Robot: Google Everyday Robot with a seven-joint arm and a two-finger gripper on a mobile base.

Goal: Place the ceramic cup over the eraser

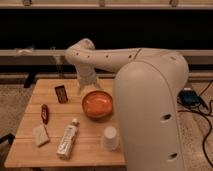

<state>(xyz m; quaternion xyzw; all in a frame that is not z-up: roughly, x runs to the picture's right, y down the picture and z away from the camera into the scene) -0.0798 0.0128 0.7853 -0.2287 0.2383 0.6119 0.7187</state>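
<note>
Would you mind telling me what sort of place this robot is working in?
Probably a robotics lab or test area: a small wooden table laid with assorted props, cables trailing over speckled floor, and the robot's pincer hanging over the table's far edge behind the orange bowl.

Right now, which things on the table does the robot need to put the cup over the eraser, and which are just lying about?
Needed: ceramic cup; eraser; gripper, hanging over the far side of the table.
Lying about: orange bowl; white bottle; slim red object; beige block.
</note>
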